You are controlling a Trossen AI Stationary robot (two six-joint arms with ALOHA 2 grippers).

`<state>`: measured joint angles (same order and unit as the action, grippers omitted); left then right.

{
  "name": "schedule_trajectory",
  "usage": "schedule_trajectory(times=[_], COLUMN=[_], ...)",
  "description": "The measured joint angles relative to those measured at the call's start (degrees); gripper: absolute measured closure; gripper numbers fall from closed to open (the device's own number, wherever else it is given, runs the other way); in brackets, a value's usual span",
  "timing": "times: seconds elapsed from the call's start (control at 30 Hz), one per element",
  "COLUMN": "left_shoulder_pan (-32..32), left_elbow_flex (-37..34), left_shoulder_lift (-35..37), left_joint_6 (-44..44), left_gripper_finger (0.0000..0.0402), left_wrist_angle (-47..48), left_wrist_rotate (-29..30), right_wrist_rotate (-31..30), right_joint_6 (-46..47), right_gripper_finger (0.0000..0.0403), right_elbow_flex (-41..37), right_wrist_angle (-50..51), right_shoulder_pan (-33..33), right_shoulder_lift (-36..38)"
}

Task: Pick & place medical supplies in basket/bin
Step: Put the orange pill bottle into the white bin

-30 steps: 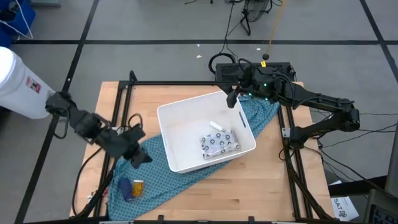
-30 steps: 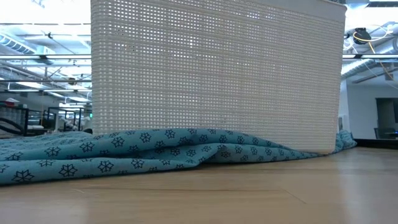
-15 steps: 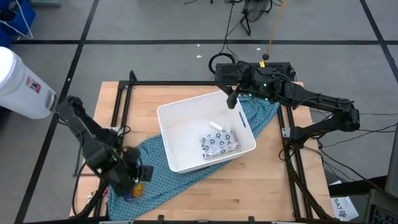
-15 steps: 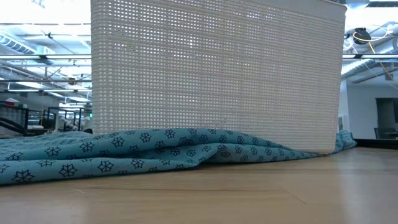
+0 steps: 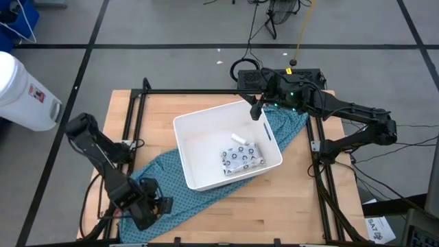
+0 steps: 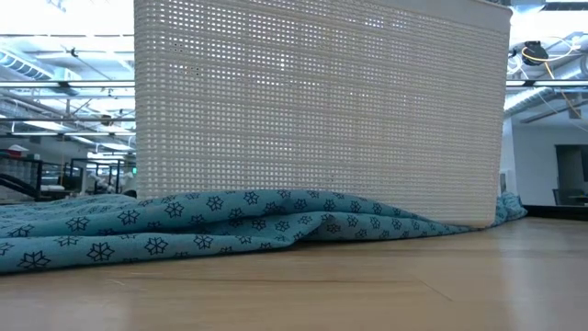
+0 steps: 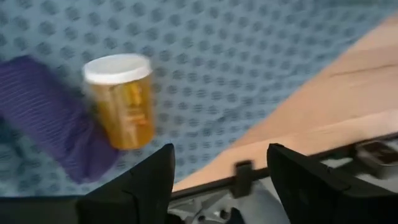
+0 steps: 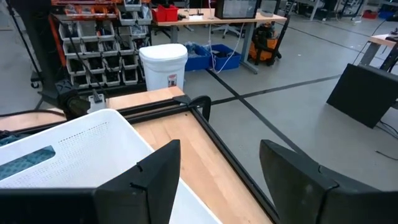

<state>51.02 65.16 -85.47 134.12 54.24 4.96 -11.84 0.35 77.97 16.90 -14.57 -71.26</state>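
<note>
The white tub stands on the teal cloth at mid-table, its perforated wall filling the low view. Inside it lie the blister pack and a small white tube. My left gripper is open above the cloth's near-left end. The left wrist view shows my open left gripper just short of the white-capped orange bottle, which lies on the cloth beside the dark blue object. My right gripper, also open, hovers over the tub's far corner.
A white cylindrical container with a red label stands off the table's far-left corner, and the right wrist view shows the container too. Black frame rails run along the table's sides. Bare wood lies right of the cloth.
My left arm has swung from beside the tub's left side toward the table's near edge and come down over the orange bottle and the dark blue object, which it now covers in the high view. The right arm has kept still.
</note>
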Motion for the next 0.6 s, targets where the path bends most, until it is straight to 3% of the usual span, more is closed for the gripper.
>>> schedule_trajectory(times=[0.17,0.6], left_shoulder_pan=[0.9,1.1], left_elbow_flex=[-0.9,-1.1], left_shoulder_lift=[-2.2,-8.1], left_joint_6=[1.7,1.9], left_gripper_finger=[0.014,0.0139], left_wrist_angle=[-0.9,2.8], left_wrist_rotate=[-6.8,-6.7], right_wrist_rotate=[0.1,0.1], right_joint_6=[0.1,0.4], right_gripper_finger=[0.0193,0.0193], right_elbow_flex=[0.0,0.0], right_wrist_angle=[0.2,0.3], right_shoulder_pan=[0.0,0.0], right_shoulder_lift=[0.0,0.0])
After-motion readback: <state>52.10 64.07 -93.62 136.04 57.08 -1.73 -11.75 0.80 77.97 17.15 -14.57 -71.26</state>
